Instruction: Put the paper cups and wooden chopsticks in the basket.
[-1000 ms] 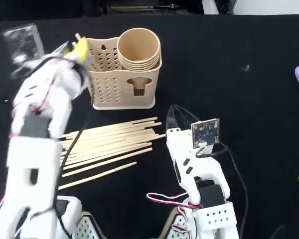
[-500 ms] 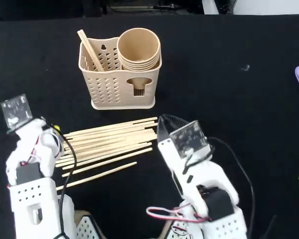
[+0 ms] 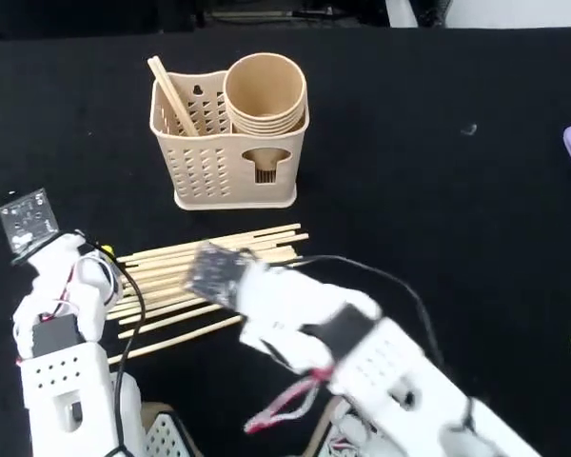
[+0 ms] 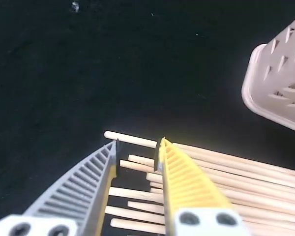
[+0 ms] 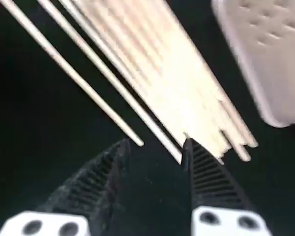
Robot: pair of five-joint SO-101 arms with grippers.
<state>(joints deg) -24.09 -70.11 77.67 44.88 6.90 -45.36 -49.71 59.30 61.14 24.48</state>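
Risk: both arms sit over one chopstick pile (image 3: 171, 276), which lies near the desk's (image 3: 438, 190) front edge, left of centre. Left gripper (image 4: 137, 143) is narrowly open over the pile's left-edge ends; right gripper (image 5: 157, 143) is wide over the opposite ends. Both are empty. If both close, a clash or scattered sticks look likely. Paper cups (image 3: 265, 90) and two chopsticks (image 3: 171, 95) are in the basket (image 3: 233, 162), toward the far edge.

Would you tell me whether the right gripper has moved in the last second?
Yes: the right gripper swung left in the high view, from right of the basket to over the chopsticks.
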